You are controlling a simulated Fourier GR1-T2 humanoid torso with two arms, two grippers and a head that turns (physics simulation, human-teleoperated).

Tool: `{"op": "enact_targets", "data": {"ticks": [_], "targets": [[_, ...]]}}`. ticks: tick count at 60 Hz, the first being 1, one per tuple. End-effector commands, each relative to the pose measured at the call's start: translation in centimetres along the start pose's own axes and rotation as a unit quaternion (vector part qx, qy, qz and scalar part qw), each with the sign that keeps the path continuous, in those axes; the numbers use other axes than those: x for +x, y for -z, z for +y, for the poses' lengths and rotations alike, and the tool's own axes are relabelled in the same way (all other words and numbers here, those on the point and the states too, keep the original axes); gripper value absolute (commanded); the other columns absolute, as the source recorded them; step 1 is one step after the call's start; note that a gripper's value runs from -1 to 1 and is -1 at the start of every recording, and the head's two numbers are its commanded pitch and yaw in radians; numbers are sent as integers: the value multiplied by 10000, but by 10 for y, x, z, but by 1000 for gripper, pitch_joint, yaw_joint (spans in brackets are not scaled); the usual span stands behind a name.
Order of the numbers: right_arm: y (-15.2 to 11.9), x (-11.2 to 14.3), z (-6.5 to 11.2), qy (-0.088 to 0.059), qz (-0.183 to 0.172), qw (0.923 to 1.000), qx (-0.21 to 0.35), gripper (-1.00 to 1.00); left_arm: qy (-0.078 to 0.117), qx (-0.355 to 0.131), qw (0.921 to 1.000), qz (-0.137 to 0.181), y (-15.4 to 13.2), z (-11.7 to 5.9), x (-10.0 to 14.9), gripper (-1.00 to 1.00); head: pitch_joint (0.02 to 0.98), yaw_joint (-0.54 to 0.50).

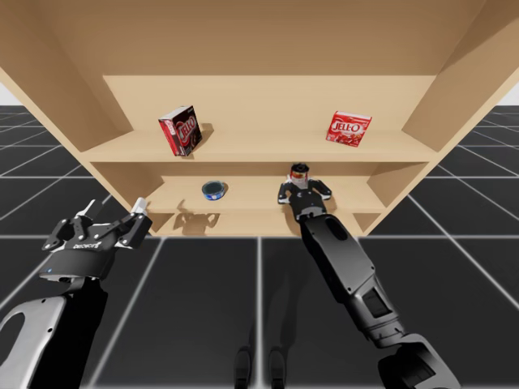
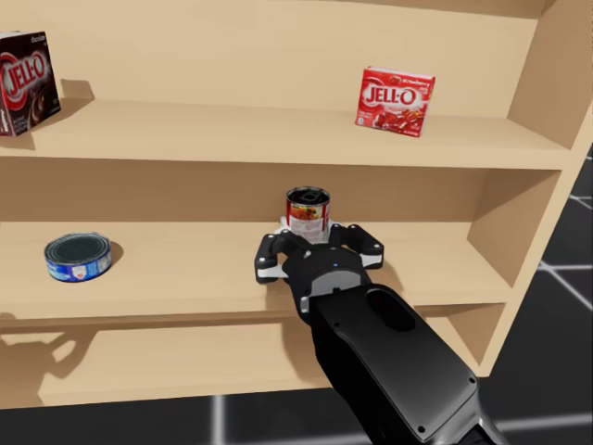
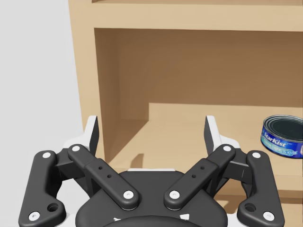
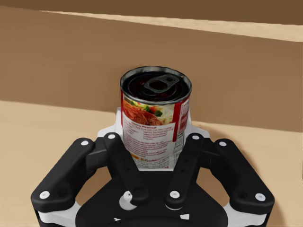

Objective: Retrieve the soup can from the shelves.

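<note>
My right gripper (image 4: pixel 154 128) is closed on the soup can (image 4: pixel 155 125). Its two fingers press the can from both sides, low down on the can. The soup can stands upright on the middle board of the shelves (image 2: pixel 185 269), close to the back wall. Its lid is dark and has a ring to pull. Its label is red and white, with a picture of food and lines of small writing. In the head view the flat blue can (image 2: pixel 78 257) lies on the same board, far off at 9 o'clock from the soup can (image 2: pixel 308 215). It has white letters on its side. One board higher, the red box (image 2: pixel 396 100) stands at 1 o'clock from the soup can, and the dark brown box (image 2: pixel 23 82) stands at 10 o'clock. Both boxes have big white letters on the front. In the high view my left gripper (image 1: pixel 111 212) hangs in front of the shelves, at about 8 o'clock from the soup can (image 1: pixel 300 172). Its fingers are spread wide and hold nothing. In the left wrist view the flat blue can (image 3: pixel 282 136) sits ahead of my left gripper (image 3: pixel 151 132) and off to its side.
</note>
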Motion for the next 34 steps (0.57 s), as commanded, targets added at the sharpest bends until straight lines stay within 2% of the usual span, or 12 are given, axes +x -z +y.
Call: {"op": "enact_targets", "data": {"ticks": [1,10,18,34], "targets": [[-10,-1,-17,82,40,9994,-323,988,-19,-13,10000,5,0,-1,0,-1000,518,-174],[-45,12,-32,115,-128,9995,-282,968,-10,-5,10000,7,1,-2,0,-1000,520,-168],[-86,27,-42,309,-275,9989,-233,967,-8,7,10000,14,1,-2,-1,-1000,520,-163],[-144,41,-51,216,-526,9983,-91,980,-4,-15,10000,23,1,-3,-1,-1000,519,-161]]}}
